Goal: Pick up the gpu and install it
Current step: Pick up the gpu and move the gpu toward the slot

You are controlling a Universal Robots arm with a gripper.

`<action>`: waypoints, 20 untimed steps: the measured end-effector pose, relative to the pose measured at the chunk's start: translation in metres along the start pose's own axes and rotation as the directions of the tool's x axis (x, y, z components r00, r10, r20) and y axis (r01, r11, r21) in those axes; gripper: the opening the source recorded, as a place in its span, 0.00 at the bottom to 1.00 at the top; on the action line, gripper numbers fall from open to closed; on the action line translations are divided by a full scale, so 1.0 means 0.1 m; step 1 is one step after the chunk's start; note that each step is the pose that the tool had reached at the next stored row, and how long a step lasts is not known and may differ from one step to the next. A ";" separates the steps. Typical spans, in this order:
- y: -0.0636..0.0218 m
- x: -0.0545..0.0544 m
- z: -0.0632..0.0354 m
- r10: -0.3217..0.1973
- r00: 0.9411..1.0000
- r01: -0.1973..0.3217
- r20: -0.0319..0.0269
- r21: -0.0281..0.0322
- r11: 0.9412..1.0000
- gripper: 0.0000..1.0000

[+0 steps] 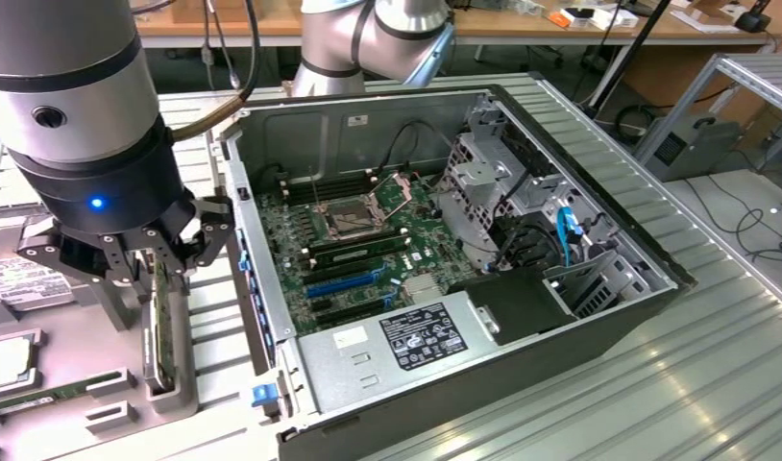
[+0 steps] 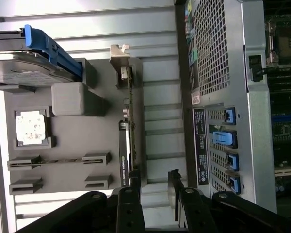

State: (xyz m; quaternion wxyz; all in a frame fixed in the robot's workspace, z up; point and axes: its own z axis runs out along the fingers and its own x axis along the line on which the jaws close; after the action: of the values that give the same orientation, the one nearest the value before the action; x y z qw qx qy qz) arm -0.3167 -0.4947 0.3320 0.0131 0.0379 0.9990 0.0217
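Observation:
The gpu (image 2: pixel 127 128) stands on edge in a slot of the grey parts tray (image 2: pixel 68 184), a thin black card with its silver bracket (image 2: pixel 119 52) at the far end. In the exterior view the gpu (image 1: pixel 161 331) rises from the tray just left of the computer case. My gripper (image 1: pixel 152 267) hangs directly over its top edge, open and holding nothing. In the wrist view my gripper (image 2: pixel 153 196) has its black fingers (image 2: pixel 128 208) spread apart, and the card's near end lies close to one of them.
The open computer case (image 1: pixel 647 264) lies on its side with the motherboard (image 1: pixel 353 226) and a blue slot (image 1: pixel 344 284) exposed. On the tray are a hard drive (image 2: pixel 24 68) with a blue rail, a processor (image 2: pixel 31 127) and a memory stick (image 1: pixel 38 394).

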 end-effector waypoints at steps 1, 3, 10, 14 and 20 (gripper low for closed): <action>-0.001 0.00 0.006 0.000 1.000 0.000 0.000 0.000 1.000 0.36; 0.003 0.01 0.021 0.000 1.000 0.000 0.000 0.000 1.000 0.36; 0.017 0.03 0.047 0.000 1.000 0.000 0.000 0.000 1.000 0.36; 0.015 0.04 0.075 0.000 1.000 0.000 0.000 0.000 1.000 0.36; 0.012 0.05 0.112 0.000 1.000 0.000 0.000 0.000 1.000 0.36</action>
State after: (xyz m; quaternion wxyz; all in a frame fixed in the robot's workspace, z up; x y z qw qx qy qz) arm -0.3217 -0.4926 0.3208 0.0131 0.0379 0.9990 0.0217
